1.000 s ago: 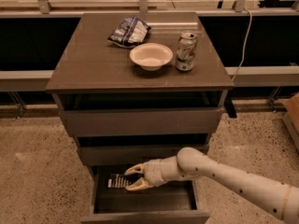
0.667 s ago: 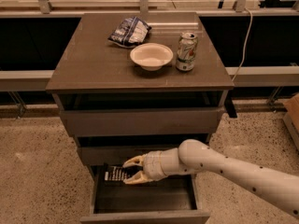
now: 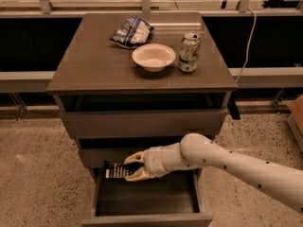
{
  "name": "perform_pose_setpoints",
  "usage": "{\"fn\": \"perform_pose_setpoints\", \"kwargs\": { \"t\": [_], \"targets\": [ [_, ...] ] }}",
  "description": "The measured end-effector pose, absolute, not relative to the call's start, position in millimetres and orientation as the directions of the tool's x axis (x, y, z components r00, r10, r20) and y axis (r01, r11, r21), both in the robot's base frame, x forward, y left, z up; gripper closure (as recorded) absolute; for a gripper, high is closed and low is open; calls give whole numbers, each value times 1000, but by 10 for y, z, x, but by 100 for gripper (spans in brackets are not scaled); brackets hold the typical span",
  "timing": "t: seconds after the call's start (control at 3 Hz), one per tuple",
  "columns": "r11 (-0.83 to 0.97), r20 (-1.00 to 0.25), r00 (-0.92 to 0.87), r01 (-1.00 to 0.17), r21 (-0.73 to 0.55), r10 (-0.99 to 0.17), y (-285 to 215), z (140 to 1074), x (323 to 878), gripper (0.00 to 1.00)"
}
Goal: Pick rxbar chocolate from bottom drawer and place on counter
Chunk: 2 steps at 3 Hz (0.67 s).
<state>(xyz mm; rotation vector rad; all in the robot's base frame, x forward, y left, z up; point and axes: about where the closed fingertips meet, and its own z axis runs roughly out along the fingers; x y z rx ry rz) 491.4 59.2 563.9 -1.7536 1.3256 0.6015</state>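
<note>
End effector (image 3: 129, 169) over drawer (image 3: 147, 219) — clasps black rxbar chocolate (image 3: 115, 171).

The arm (image 3: 246, 170) is a thick, smooth tube in glossy off-white, sprinkled with small dark dots along its length (whether screws or markers cannot be told). It swells into a rounded, ball-like joint (image 3: 199, 148), then narrows to a short white wrist (image 3: 161, 161) crossed by faint ring seams. The gripper (image 3: 128, 169) (at the open bottom drawer (image 3: 147, 220), clamped on the rxbar chocolate (image 3: 113, 170)) has two curved, claw-like fingers (image 3: 136, 157) of pale yellowish tan that taper to blunt tips
</note>
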Motion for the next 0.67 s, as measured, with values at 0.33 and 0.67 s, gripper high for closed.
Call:
{"fn": "perform_pose_setpoints", "kwargs": {
  "t": [0.33, 0.67],
  "targets": [
    [-132, -770, 353, -932, -336, -531, 641, 6035, 5035, 100],
    [-220, -739, 415, -910, -352, -531, 666, 6719, 5016, 100]
  ]
}}
